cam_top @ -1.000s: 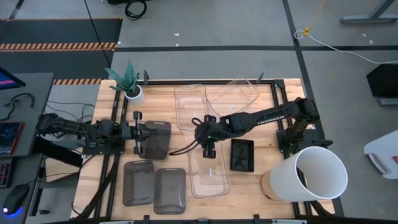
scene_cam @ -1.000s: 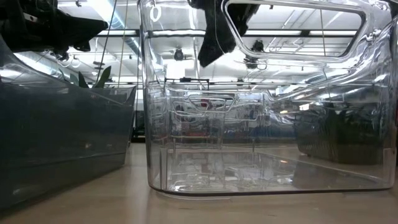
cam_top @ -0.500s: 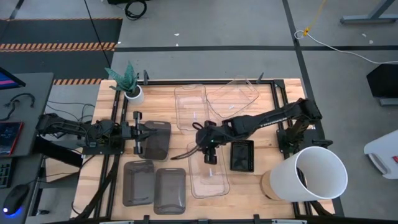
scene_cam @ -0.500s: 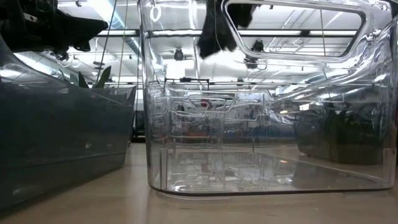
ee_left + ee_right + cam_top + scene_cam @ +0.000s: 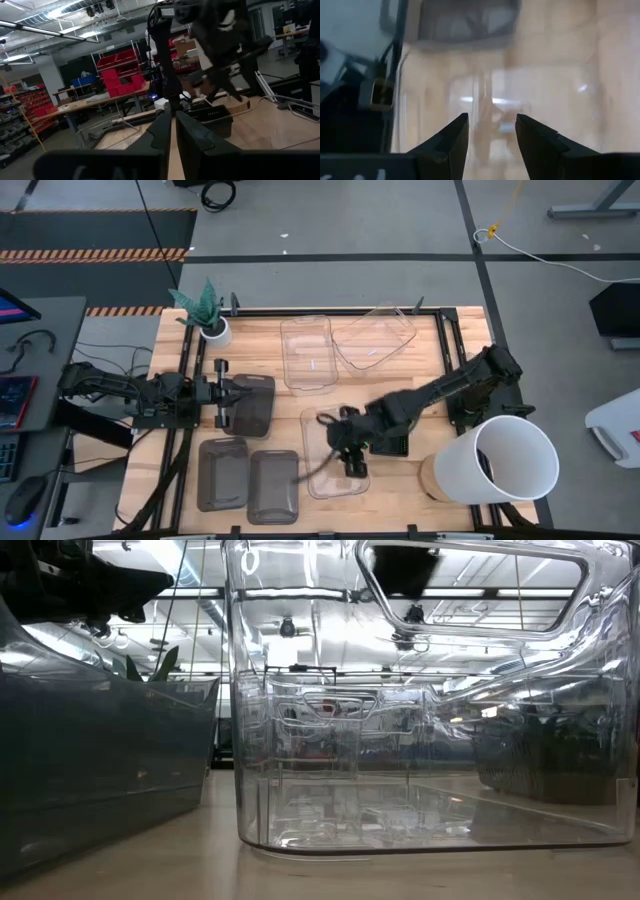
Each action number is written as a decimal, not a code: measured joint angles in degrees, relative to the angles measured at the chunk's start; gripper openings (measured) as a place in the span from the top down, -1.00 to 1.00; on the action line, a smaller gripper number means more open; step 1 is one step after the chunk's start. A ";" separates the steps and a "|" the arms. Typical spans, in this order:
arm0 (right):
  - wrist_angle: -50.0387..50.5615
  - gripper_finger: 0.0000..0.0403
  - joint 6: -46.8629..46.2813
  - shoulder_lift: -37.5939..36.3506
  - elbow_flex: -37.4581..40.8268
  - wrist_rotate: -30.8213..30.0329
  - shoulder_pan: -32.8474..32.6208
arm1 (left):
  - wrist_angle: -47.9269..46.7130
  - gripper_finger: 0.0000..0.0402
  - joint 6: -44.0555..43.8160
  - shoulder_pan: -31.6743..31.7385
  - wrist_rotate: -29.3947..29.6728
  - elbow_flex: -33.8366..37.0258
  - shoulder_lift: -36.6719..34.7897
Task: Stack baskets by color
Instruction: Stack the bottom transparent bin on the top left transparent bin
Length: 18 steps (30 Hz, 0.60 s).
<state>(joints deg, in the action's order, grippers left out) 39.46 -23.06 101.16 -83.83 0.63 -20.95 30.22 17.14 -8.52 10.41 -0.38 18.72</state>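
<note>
Three clear baskets show in the high view: one near the middle front [image 5: 322, 442], one at the back [image 5: 307, 352] and a tilted one [image 5: 373, 335] beside it. Three dark grey baskets lie at left [image 5: 254, 408], [image 5: 222, 472], [image 5: 272, 485]. A black perforated basket [image 5: 392, 446] sits partly under my right arm. My right gripper [image 5: 352, 465] hangs open over the front clear basket [image 5: 545, 75], with nothing between its fingers. My left gripper [image 5: 232, 392] is shut at the left end of the upper grey basket, and its fingers [image 5: 160, 132] hold nothing.
A big white cylinder stands upright at the front right corner. A small white plant pot [image 5: 214, 331] stands at the back left. Black frame rails [image 5: 185, 380] run along both sides of the wooden table. The low view looks through the clear basket [image 5: 420, 740].
My right gripper has swung toward the table's near edge and a little to the right, from the far end of the front clear basket to over its near half, turning as it went and staying open. The baskets have stayed put.
</note>
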 joint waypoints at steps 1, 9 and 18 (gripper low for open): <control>1.39 0.16 -1.14 0.00 0.00 -1.16 -0.98 | -0.02 0.83 0.01 -0.01 0.00 -0.02 0.00; 9.63 0.16 -8.10 -1.99 0.04 -8.33 -5.39 | -0.02 0.85 -0.01 0.01 0.00 -0.02 0.00; -0.01 0.16 -7.22 -1.74 2.88 -7.06 -8.54 | -0.02 0.84 0.01 -0.01 0.00 -0.02 0.00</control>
<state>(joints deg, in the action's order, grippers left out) 39.45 -30.28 99.42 -80.96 -6.43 -29.49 30.20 17.15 -8.54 10.41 -0.40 18.72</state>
